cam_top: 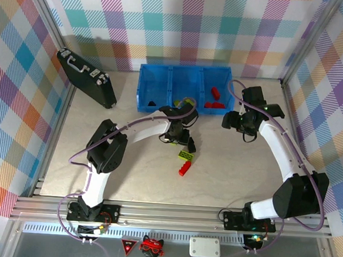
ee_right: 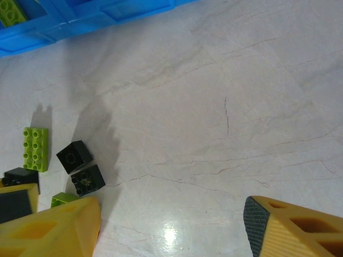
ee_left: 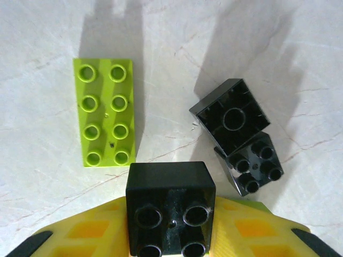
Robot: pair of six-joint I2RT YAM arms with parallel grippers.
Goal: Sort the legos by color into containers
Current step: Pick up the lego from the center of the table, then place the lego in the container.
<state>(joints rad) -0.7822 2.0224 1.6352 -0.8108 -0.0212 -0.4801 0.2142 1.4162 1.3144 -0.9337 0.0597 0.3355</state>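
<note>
Overhead view; wrist views close above shared legos (ee_left: 105, 120)

The lime green eight-stud plastic brick (ee_left: 104, 119) and the black square plastic brick (ee_left: 171, 209) look smooth and glossy. The pale marble-patterned tabletop (ee_right: 214, 134) is smooth, with a soft sheen under the light.

Left arm (cam_top: 105, 150) and right arm (cam_top: 281, 154): white links, black joints, purple cables (cam_top: 72, 156); right claw fingers (ee_right: 300, 227) yellow, black-padded.

walls (cam_top: 185, 23): pastel plaid | tabletop (cam_top: 239, 168): pale marbled, glossy | rails (cam_top: 171, 214): aluminium
</note>
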